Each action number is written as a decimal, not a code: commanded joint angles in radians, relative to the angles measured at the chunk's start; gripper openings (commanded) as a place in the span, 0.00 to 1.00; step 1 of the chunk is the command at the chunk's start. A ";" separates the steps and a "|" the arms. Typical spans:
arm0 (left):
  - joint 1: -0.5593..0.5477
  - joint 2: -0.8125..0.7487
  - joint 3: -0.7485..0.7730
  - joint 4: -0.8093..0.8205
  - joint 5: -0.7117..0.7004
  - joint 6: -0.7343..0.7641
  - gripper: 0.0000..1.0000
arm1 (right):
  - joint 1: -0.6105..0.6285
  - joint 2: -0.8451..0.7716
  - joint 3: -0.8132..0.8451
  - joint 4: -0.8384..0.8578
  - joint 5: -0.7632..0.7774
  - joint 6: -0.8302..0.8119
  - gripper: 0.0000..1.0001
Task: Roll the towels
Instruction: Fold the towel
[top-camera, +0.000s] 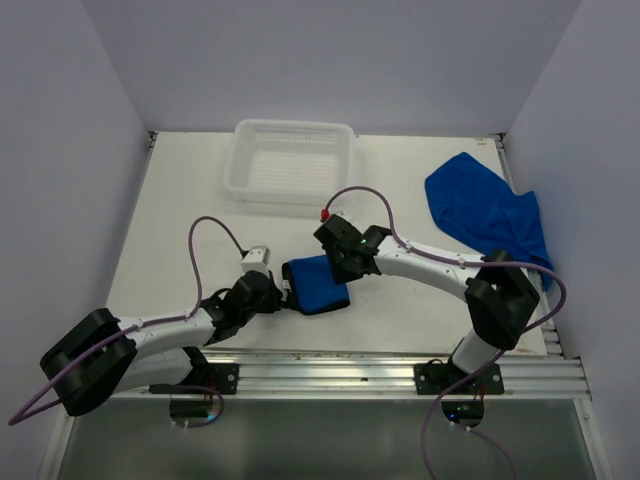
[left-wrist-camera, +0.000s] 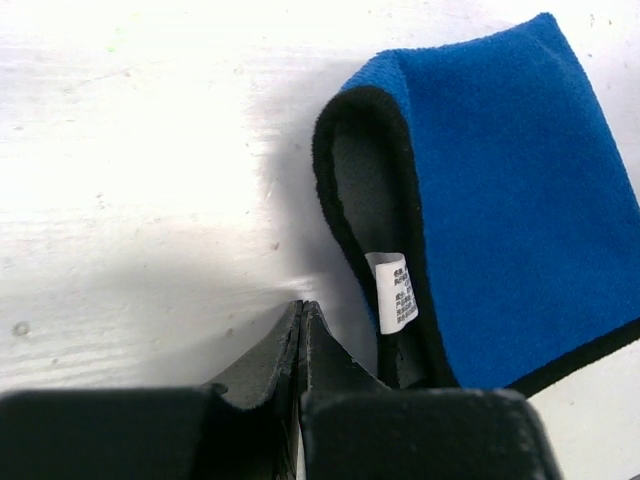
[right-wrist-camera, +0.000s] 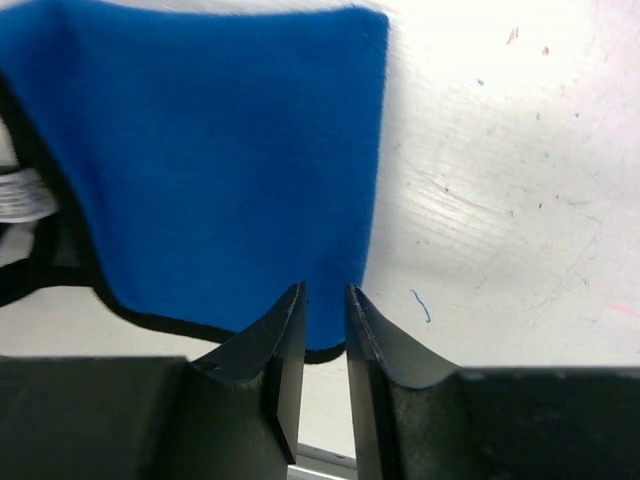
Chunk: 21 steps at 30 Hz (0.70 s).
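Left gripper (left-wrist-camera: 301, 306) has its two fingers pressed flat together with nothing between them, tips low over the white table (top-camera: 175, 215) just beside the left end of the folded towel (top-camera: 318, 285). That towel lies near the middle of the table's front half, doubled over so that its black-trimmed edge forms an open loop facing the left fingers, with a small white care label (left-wrist-camera: 394, 292) showing inside the loop (the print is too small to read). Behind it, at the far edge of the table, stands the white basket (top-camera: 296, 126). Right gripper (right-wrist-camera: 325, 292) comes at the same towel from the other side, jaws drawn close with only a narrow slit between them, tips at the cloth's trimmed edge; whether they pinch any fabric I cannot tell. Further right, well apart, the second towel (top-camera: 485, 215) lies loose and crumpled by the table's right edge.
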 joint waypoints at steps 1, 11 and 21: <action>-0.006 -0.092 0.050 -0.119 -0.074 0.035 0.00 | -0.005 -0.040 -0.046 0.079 -0.030 0.026 0.25; -0.003 -0.287 0.214 -0.335 -0.158 0.082 0.00 | -0.005 0.007 -0.207 0.205 -0.073 0.055 0.23; -0.003 -0.082 0.326 -0.121 0.001 0.113 0.00 | -0.007 -0.058 -0.124 0.094 -0.017 0.019 0.29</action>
